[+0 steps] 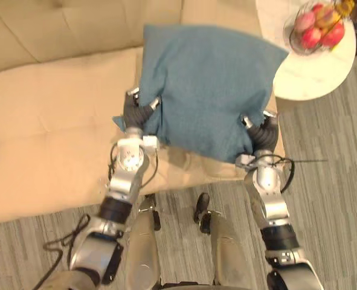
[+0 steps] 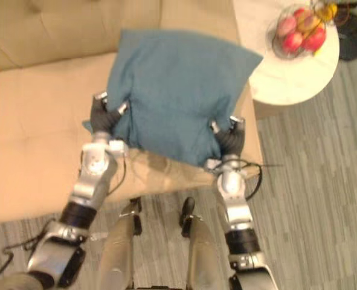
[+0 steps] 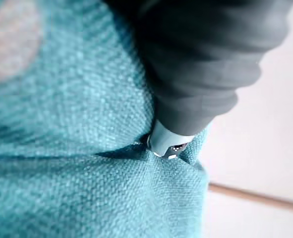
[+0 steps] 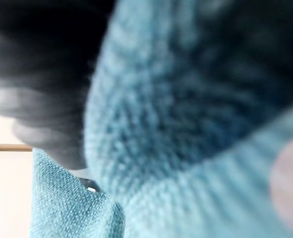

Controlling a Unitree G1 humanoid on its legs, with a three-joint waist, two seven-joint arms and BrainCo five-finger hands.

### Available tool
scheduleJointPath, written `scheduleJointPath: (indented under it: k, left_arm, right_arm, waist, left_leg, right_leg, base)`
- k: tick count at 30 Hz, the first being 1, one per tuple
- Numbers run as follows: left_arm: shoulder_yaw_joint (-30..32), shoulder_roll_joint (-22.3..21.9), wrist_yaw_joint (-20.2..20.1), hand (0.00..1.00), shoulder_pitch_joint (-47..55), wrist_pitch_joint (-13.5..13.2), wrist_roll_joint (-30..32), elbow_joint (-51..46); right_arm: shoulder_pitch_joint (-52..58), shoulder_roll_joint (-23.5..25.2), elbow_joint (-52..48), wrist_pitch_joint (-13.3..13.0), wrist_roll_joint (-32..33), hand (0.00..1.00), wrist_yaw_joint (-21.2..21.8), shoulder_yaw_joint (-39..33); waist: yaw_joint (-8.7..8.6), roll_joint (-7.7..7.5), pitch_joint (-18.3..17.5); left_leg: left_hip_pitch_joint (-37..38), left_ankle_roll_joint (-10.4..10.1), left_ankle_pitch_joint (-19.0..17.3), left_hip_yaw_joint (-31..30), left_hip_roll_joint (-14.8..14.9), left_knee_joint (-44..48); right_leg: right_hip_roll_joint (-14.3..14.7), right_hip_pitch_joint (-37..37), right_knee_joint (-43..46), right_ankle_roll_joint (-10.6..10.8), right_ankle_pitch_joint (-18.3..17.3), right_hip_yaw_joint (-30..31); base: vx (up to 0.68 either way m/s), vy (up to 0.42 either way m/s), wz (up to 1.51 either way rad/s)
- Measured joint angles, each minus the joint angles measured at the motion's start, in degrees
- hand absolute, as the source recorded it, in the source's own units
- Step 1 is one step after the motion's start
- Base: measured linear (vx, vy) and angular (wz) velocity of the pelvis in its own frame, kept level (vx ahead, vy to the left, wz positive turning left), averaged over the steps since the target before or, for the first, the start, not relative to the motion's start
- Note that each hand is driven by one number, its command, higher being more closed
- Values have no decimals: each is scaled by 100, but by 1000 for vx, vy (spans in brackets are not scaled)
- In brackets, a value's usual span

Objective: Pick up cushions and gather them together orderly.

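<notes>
A teal cushion hangs over the right end of the beige sofa seat, held between my two hands. My left hand grips its near left corner, where the cloth bunches around the fingers. My right hand clamps the near right corner at the seat's front edge. In the left wrist view a silver fingertip presses into a fold of the teal cloth. The right wrist view has the same weave pressed close against the hand's dark cover.
A round white side table stands just right of the sofa and carries a wire bowl of fruit. The sofa's tufted backrest runs along the far side. Grey plank flooring lies in front.
</notes>
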Motion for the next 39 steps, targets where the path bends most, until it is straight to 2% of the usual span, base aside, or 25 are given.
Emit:
scheduleJointPath:
  k: [1,3,5,6,9,12,16,20,22,23,24,25,26,27,28,29,30,31,33,34,36,38,39]
  left_arm:
    - [1,-45,0,100,160,-9,0,-90]
    - [-2,-289,-38,100,1105,-50,-24,-584]
    - [-19,-361,-92,100,1492,-77,-47,-830]
    - [-48,-397,-166,100,1966,-106,-47,-1073]
    - [-57,-417,-306,100,2575,-136,-50,-1332]
    - [-57,-451,-373,100,2934,-150,-100,-1444]
    - [-57,-540,-405,100,3177,-169,-98,-1519]
    - [-43,-560,-405,100,3261,-225,-98,-1555]
    - [-36,-575,-405,100,3328,-245,-100,-1554]
    - [-37,-617,-406,100,3355,-244,-105,-1542]
    - [-40,-609,-409,100,3356,-244,-118,-1458]
    - [-40,-609,-409,100,3356,-244,-124,-1408]
    - [-55,-621,-415,100,3349,-244,-169,-1189]
    - [-117,-650,-420,100,3323,-244,-208,-1071]
    - [-131,-667,-426,100,3305,-244,-215,-1025]
    - [-214,-704,-441,100,3249,-244,-218,-935]
    - [-345,-702,-503,100,3064,-243,-220,-756]
    - [-349,-533,-516,100,2917,-243,-224,-613]
    - [-331,-318,-511,100,2909,-243,-274,-530]
    - [-320,-159,-509,100,2943,-243,-330,-505]
    - [-259,-70,-510,100,2998,-244,-330,-503]
    - [-216,-38,-514,100,3033,-258,-326,-503]
    - [-212,26,-516,100,3045,-281,-325,-503]
  right_arm:
    - [96,17,-36,-1,-31,100,24,3]
    - [647,193,-99,-8,-61,100,276,9]
    - [888,286,-99,-8,-118,100,405,15]
    - [1207,420,-104,-9,-250,100,515,43]
    - [1597,577,-113,-38,-261,100,669,116]
    - [1787,619,-114,-70,-261,100,681,223]
    - [1862,618,-113,-92,-265,100,680,258]
    - [1792,604,-109,-112,-264,100,640,303]
    - [1729,520,-74,-119,-282,100,597,351]
    - [1656,415,-45,-119,-343,100,578,346]
    - [1611,369,23,-119,-476,100,531,347]
    - [1608,369,57,-119,-481,100,524,347]
    - [1603,336,214,-121,-485,100,481,344]
    - [1602,247,286,-121,-486,100,429,324]
    - [1596,199,312,-122,-486,100,414,303]
    - [1569,104,403,-135,-485,100,395,216]
    - [1472,109,660,-136,-487,100,366,71]
    - [1336,230,984,-109,-487,100,359,-9]
    - [1294,400,1106,-84,-499,100,362,-26]
    - [1309,502,1124,-75,-523,100,373,-10]
    - [1300,587,1125,-67,-646,100,422,6]
    - [1307,650,1127,-64,-708,100,463,22]
    - [1311,700,1131,-64,-705,100,507,20]
  waist:
    - [9,-5,-64]
    - [21,6,-582]
    - [55,7,-697]
    - [58,9,-969]
    - [64,19,-1331]
    - [55,20,-1465]
    - [56,58,-1536]
    - [77,100,-1553]
    - [88,141,-1584]
    - [80,182,-1623]
    - [82,200,-1625]
    - [77,199,-1631]
    - [4,246,-1787]
    - [-62,343,-1870]
    - [-79,416,-1920]
    - [-96,568,-2018]
    - [-192,630,-2092]
    - [-270,422,-2086]
    - [-271,308,-2077]
    - [-253,247,-2073]
    - [-179,245,-2047]
    - [-110,278,-1971]
    - [-99,208,-1895]
  left_leg:
    - [62,-9,-12,4,-13,-36]
    - [295,-16,-38,0,-100,-252]
    - [574,-26,-45,5,-129,-350]
    - [804,-35,-54,-13,-164,-477]
    - [1169,-37,-56,-26,-215,-670]
    - [1536,-36,-54,-142,-267,-849]
    - [1652,-36,-54,-327,-324,-851]
    - [1262,-91,-101,-582,-321,-281]
    - [1106,-104,-110,-582,-297,-158]
    - [851,300,-571,-277,-154,473]
    - [639,522,-1004,124,146,1588]
    - [665,496,-1061,220,244,1767]
    - [752,324,-1189,445,636,1985]
    - [816,266,-1176,430,847,1886]
    - [851,226,-1142,420,910,1788]
    - [941,-90,-1060,321,988,1420]
    - [987,-506,-1249,223,722,1098]
    - [970,-306,-1068,167,371,863]
    - [979,-228,-1017,68,155,804]
    - [974,-154,-1060,36,74,922]
    - [939,0,-1182,49,54,1136]
    - [775,52,-1409,49,67,1414]
    - [769,64,-1452,56,68,1359]
  right_leg:
    - [-5,49,-17,9,-20,2]
    - [-64,283,-153,52,-92,-62]
    - [-73,578,-283,67,-102,-81]
    - [-79,851,-455,76,-106,-129]
    - [-77,1265,-729,118,-79,-162]
    - [-71,1727,-995,165,-47,-250]
    - [-82,2034,-1124,183,-36,-449]
    - [-82,2138,-1070,179,-39,-724]
    - [-173,2115,-1030,153,-54,-849]
    - [-280,2039,-998,147,-51,-964]
    - [-427,2067,-968,206,5,-1019]
    - [-486,2094,-982,230,36,-1024]
    - [-688,2143,-1105,423,190,-1073]
    - [-720,2211,-1260,548,359,-1143]
    - [-731,2227,-1330,588,429,-1169]
    - [-750,2252,-1453,772,556,-1207]
    - [-902,2296,-1662,850,826,-1260]
    - [-1110,2316,-1879,747,1258,-1279]
    - [-1222,2399,-1956,802,1589,-1270]
    - [-1184,2463,-1962,857,1567,-1147]
    - [-1184,2483,-1848,813,1515,-1162]
    - [-1234,2207,-1270,523,1290,-907]
    - [-1094,1944,-852,484,704,-485]
  base:
    - [58,5,16]
    - [101,5,16]
    - [138,15,9]
    - [145,23,9]
    - [130,25,6]
    - [68,11,13]
    - [22,4,29]
    - [-47,16,50]
    - [-101,80,38]
    - [-115,150,25]
    - [-102,168,22]
    - [-80,261,25]
    - [-28,265,30]
    - [-2,311,34]
    - [51,332,33]
    - [60,464,53]
    - [46,599,81]
    - [15,503,77]
    - [-12,408,55]
    - [-23,311,42]
    - [-57,181,12]
    - [-142,175,1]
    - [-159,17,4]
